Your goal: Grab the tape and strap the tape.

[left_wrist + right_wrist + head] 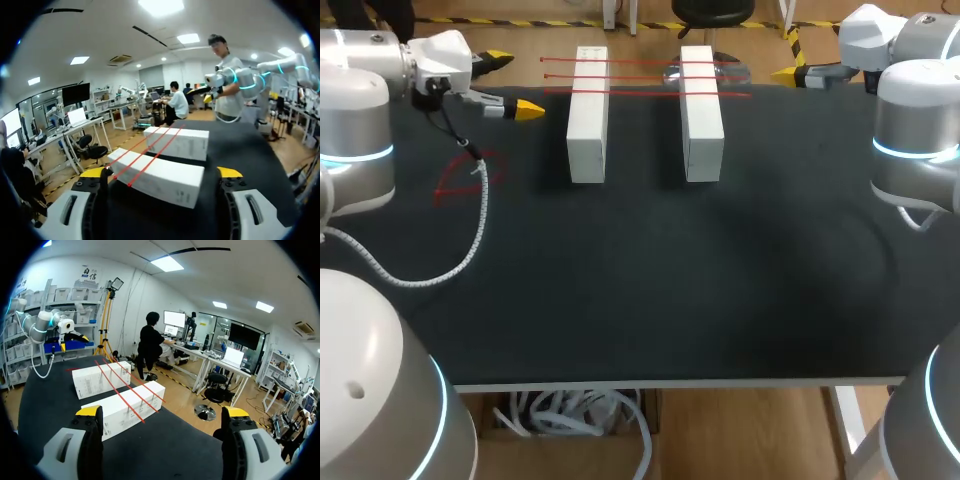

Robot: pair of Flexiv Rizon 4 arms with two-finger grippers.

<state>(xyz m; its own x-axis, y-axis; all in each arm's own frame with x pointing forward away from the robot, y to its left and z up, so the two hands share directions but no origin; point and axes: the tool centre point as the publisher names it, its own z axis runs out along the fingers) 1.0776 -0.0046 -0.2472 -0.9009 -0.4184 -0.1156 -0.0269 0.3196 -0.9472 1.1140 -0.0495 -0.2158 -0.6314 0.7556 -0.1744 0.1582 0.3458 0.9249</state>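
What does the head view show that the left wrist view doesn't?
Only the head view: a red mark on the table and a white cable by the left gripper, plus a greyish object, too unclear to name, by the white blocks' far ends. Only the left wrist view: the blocks' side faces, seen low between its open fingers. Both: the two blocks, three red lines across them, the left gripper's yellow tips and the right gripper.
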